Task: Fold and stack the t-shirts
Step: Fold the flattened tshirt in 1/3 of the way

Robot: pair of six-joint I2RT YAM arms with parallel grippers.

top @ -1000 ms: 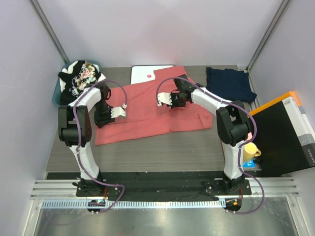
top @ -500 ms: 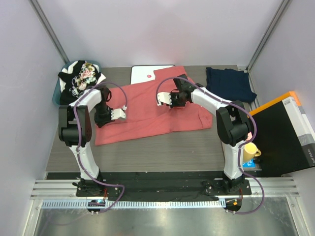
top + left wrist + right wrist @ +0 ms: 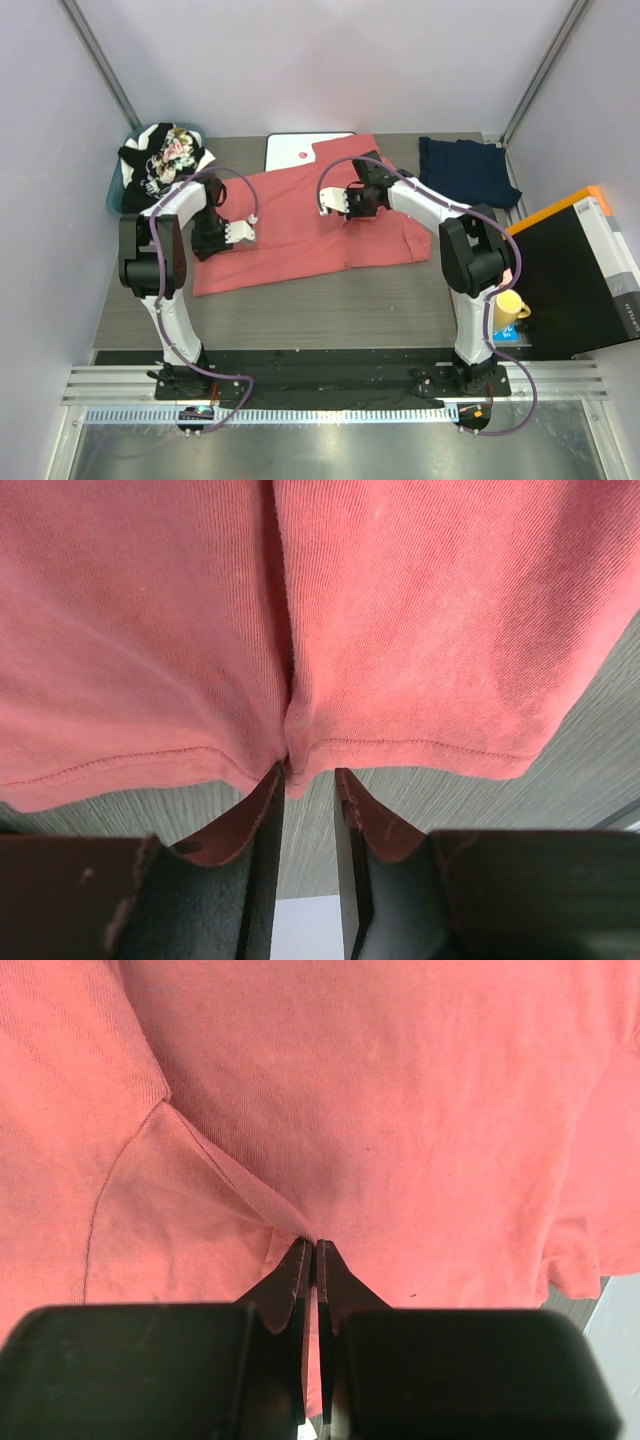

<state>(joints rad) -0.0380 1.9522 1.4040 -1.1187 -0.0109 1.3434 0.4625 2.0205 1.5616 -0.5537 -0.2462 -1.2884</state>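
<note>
1. The salmon t-shirt (image 3: 305, 235) lies spread on the table (image 3: 300, 310), its long axis running left to right and the right end angled farther back.
2. The left gripper (image 3: 310, 777) has its fingers slightly parted at the shirt's hem.
3. The right gripper (image 3: 313, 1252) is pressed together, pinching a fold of the shirt.

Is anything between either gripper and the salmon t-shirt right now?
Nothing visible. The right gripper is shut on a pinch of the salmon t-shirt; the left gripper sits at its hem, jaws slightly apart.
</note>
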